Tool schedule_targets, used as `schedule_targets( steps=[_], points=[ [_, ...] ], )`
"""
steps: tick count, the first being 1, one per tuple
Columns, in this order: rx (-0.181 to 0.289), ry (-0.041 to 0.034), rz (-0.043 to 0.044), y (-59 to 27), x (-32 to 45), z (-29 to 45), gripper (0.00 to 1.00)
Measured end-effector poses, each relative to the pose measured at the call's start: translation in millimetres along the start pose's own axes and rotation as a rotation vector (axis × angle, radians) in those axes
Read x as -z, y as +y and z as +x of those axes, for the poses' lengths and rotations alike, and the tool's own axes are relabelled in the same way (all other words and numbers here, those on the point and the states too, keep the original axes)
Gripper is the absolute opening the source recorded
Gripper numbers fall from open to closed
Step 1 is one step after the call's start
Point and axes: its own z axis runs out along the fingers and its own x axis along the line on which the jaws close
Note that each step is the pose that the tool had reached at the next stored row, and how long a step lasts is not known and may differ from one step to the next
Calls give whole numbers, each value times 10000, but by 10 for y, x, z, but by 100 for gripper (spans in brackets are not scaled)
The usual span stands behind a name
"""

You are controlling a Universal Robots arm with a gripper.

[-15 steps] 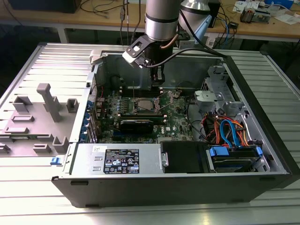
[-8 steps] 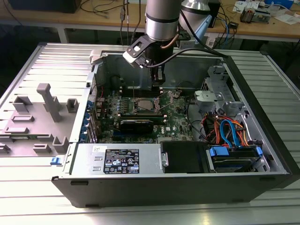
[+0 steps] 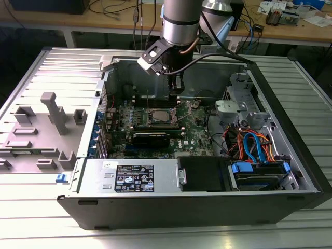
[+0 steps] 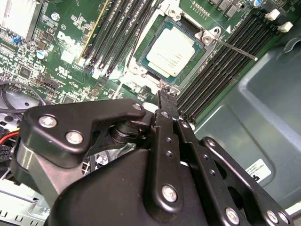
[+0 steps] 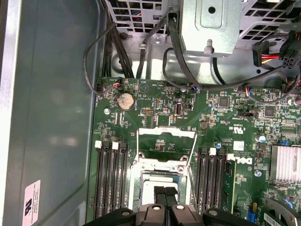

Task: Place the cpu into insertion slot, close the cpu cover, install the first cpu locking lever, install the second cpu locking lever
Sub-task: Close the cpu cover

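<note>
You've got the open case [image 3: 181, 207] with the green board [image 5: 155, 101] lying flat in it. Your gripper [image 3: 176, 92] hangs low right over the slot [image 4: 141, 73], fingers [image 5: 160, 192] pinched together with nothing between them. Can't tell if they touch anything. The cover [image 5: 164, 133] is flipped up off the slot, so not closed yet. The cpu [image 4: 173, 51] sits flat in the slot, silver top up. One lever [image 4: 233, 48] sticks out loose from the slot's corner across the memory slots [image 4: 221, 61], unlatched.

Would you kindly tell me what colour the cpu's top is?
Silver-grey; the cpu shows best in the second wrist view.
</note>
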Motion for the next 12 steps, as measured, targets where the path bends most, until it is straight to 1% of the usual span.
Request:
schedule_targets(
  steps=[2,3,12],
  points=[
    [0,0,0,2,0,0,11],
    [0,0,-1,21,0,-2,11],
    [0,0,0,34,0,-3,11]
  ],
)
